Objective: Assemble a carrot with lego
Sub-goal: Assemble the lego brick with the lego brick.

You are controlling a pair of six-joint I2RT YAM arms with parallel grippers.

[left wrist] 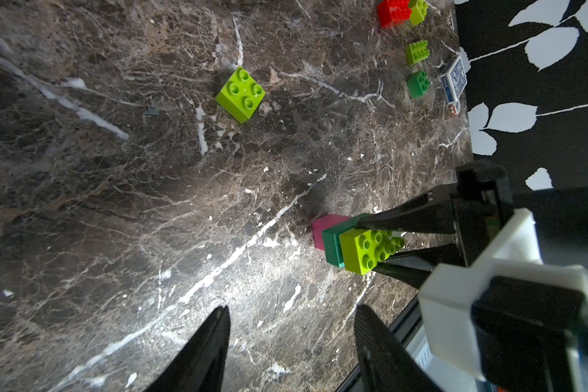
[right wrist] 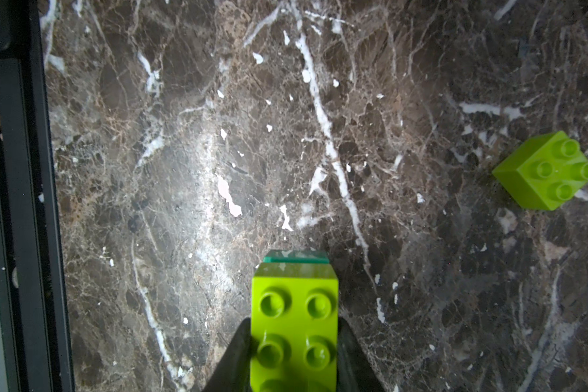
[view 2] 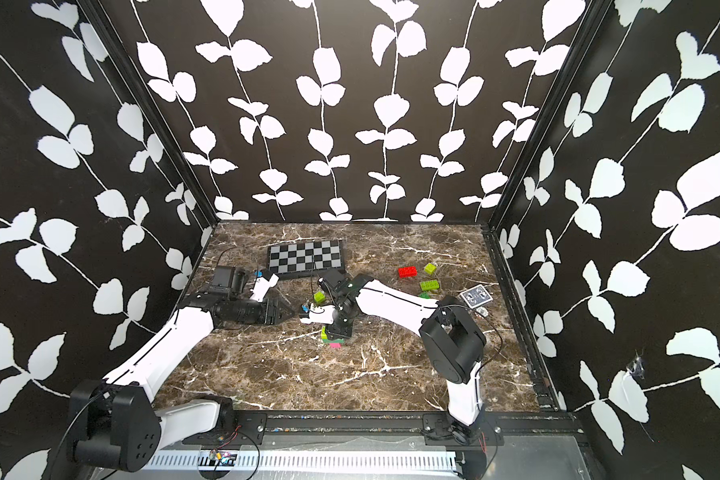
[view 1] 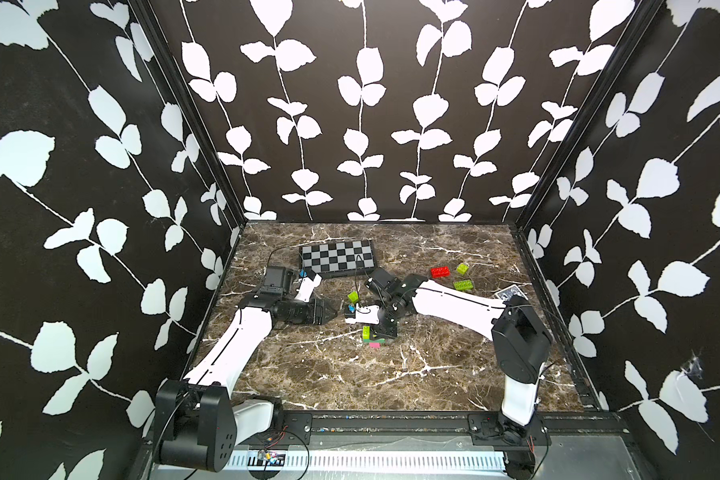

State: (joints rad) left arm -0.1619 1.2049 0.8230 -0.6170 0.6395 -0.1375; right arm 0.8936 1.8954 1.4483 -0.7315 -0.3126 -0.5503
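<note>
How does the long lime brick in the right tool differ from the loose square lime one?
The long lime green plastic brick is oblong with more studs; the square lime green plastic brick has four. The long one tops a dark green and pink stack, clamped by the right tool; the square one lies alone on the marble table. Both are lime and studded.

lime brick [right wrist: 294,325] cut by edge, green brick [right wrist: 296,260] mostly hidden

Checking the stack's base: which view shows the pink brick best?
Left wrist: the pink brick shows plainly beneath the dark green brick. Both top views catch only a sliver; the right wrist view hides it under the lime brick.
</note>
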